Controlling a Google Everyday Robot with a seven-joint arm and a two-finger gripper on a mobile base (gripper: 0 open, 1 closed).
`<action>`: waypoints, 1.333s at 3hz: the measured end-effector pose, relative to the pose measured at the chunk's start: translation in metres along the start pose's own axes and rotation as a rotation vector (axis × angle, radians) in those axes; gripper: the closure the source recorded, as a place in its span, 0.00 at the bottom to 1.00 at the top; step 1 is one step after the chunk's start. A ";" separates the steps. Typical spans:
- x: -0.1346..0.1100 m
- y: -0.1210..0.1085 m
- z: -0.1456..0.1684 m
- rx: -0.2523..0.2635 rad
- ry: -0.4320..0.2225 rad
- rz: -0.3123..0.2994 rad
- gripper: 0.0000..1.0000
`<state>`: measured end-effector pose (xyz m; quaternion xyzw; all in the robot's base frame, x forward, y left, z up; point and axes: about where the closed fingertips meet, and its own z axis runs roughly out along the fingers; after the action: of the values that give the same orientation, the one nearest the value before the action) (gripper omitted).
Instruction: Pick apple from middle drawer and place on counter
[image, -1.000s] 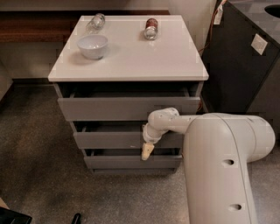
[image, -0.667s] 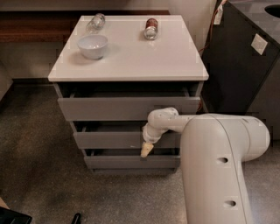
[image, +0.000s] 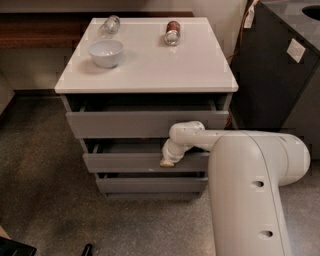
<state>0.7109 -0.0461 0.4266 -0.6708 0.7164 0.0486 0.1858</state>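
The middle drawer (image: 130, 163) of the grey cabinet stands slightly out, with a dark gap showing above its front. My gripper (image: 167, 161) is at the top edge of that front, right of centre, its tan tip pointing down and left against the panel. My big white arm (image: 250, 190) reaches in from the lower right. The apple is hidden from view. The counter (image: 150, 67) is the glossy pale top of the cabinet, well above the gripper.
On the counter stand a white bowl (image: 106, 52), a tipped clear glass (image: 109, 25) and a red-labelled can (image: 172, 32) lying down. The top drawer (image: 125, 124) also stands slightly out. A black cabinet (image: 280, 75) stands close on the right, a dark wooden ledge (image: 35, 27) behind left.
The gripper tip has shifted from the lower edge of the middle drawer's front onto the panel. The middle drawer has come out slightly; the other drawers and counter items have not moved.
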 end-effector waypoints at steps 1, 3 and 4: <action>-0.010 0.008 -0.012 -0.006 -0.022 -0.013 0.87; -0.028 0.040 -0.039 -0.038 -0.086 -0.032 1.00; -0.027 0.040 -0.038 -0.038 -0.086 -0.032 1.00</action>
<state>0.6650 -0.0287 0.4641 -0.6828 0.6960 0.0881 0.2041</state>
